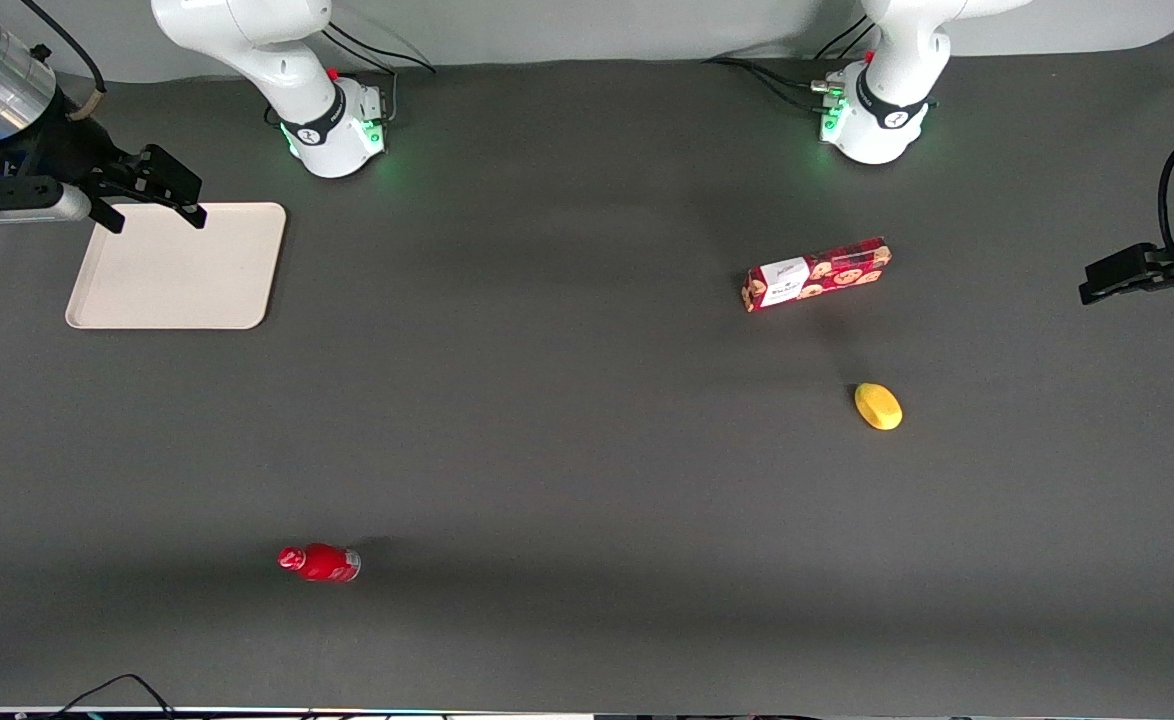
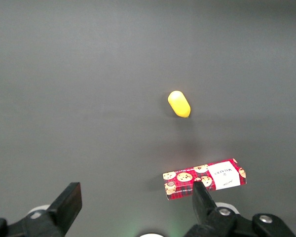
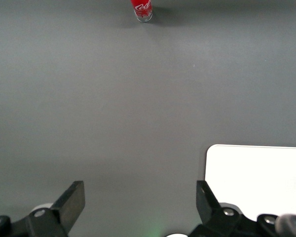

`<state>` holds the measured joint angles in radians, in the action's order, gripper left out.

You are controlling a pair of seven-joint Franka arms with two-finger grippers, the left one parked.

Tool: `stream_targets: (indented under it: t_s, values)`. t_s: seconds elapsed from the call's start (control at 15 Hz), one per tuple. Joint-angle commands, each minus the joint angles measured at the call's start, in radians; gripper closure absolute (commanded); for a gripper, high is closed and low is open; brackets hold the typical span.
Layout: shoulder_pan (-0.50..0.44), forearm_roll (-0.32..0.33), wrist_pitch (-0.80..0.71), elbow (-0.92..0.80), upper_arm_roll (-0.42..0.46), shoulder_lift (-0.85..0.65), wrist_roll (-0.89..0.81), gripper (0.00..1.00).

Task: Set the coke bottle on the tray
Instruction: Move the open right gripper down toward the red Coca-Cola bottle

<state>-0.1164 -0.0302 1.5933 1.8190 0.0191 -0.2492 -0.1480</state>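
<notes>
Only the base end of the coke bottle [image 3: 142,10] shows in the right wrist view, the neck and cap being cut off by the frame edge; its white lettering is clear there and partly readable. In the front view the coke bottle [image 1: 319,563] lies on its side on the dark grey matte table [image 1: 567,480], a small, slim, glossy red shape with a red cap and narrow neck, nearer the front camera than everything else and well apart from the tray [image 1: 179,267]. The tray is flat, cream-beige and smooth, rectangular with rounded corners and a low rim; one corner of it is covered by the gripper [image 1: 157,205]. The gripper hangs over the tray's edge farthest from the front camera, its black fingers [image 3: 71,201] spread apart with nothing between them. Toward the parked arm's end of the table lie a long red cookie box [image 1: 816,274] with a white label and a rounded yellow object [image 1: 878,406], whose identity is hard to make out.
</notes>
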Motion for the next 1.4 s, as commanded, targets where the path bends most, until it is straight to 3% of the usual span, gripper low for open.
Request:
stream_targets:
  t_s: [0.0,1.33]
  values:
    - [0.004,-0.019,-0.016,-0.026,-0.004,0.019,0.013,0.0]
    - [0.02,0.007,-0.032,-0.121,-0.005,0.079,0.038,0.0]
